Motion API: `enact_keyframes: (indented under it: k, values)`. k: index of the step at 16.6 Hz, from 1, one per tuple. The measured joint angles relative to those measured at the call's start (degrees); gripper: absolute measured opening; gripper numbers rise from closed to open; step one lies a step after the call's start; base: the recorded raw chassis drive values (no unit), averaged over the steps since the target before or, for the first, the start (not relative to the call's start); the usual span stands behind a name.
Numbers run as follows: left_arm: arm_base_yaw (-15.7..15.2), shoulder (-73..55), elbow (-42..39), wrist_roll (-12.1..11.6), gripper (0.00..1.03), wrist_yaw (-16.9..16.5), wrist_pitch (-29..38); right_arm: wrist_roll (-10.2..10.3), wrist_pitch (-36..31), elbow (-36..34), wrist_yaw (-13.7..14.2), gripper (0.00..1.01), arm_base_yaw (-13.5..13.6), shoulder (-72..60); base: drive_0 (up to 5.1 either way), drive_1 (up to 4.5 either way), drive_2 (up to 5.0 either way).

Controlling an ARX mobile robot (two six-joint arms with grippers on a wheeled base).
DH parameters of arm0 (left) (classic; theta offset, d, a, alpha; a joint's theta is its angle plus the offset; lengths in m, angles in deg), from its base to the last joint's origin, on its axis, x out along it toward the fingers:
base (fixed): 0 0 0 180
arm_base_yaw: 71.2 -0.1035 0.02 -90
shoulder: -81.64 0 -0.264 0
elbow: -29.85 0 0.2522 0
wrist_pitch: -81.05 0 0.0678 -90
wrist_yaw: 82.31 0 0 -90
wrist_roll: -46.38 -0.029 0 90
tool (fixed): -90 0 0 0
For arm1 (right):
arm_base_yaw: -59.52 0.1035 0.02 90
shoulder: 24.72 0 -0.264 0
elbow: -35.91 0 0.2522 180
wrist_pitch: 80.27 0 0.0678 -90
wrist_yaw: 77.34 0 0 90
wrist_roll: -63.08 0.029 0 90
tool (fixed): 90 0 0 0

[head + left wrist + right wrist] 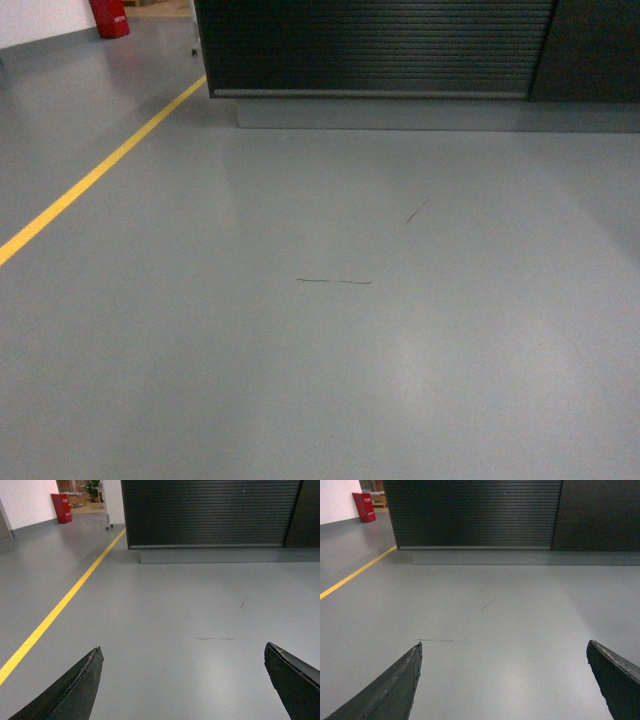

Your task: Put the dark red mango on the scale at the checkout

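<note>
The checkout (pixel 375 45) shows as a black counter with a horizontally ribbed front panel, straight ahead across the grey floor; its top is out of view. It also fills the top of the left wrist view, checkout (pixel 210 512), and the right wrist view, checkout (pixel 472 512). The dark red mango and the scale are out of view. My left gripper (pixel 182 652) is open over bare floor with nothing between its black fingers. My right gripper (pixel 504 647) is open too, and empty. Neither gripper appears in the head view.
A yellow floor line (pixel 95 175) runs diagonally on the left. A red bin (pixel 110 17) stands at the far left by a white wall. A grey plinth (pixel 420 112) runs under the counter. Thin dark scuffs (pixel 335 281) mark the floor ahead.
</note>
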Motion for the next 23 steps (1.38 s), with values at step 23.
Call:
enact_keyframes:
  k: [23]
  values:
    - [0.0, 0.0, 0.0, 0.0, 0.98, 0.0, 0.0, 0.0, 0.0, 0.0, 0.0, 0.98, 0.0, 0.0, 0.0, 0.00, 0.0]
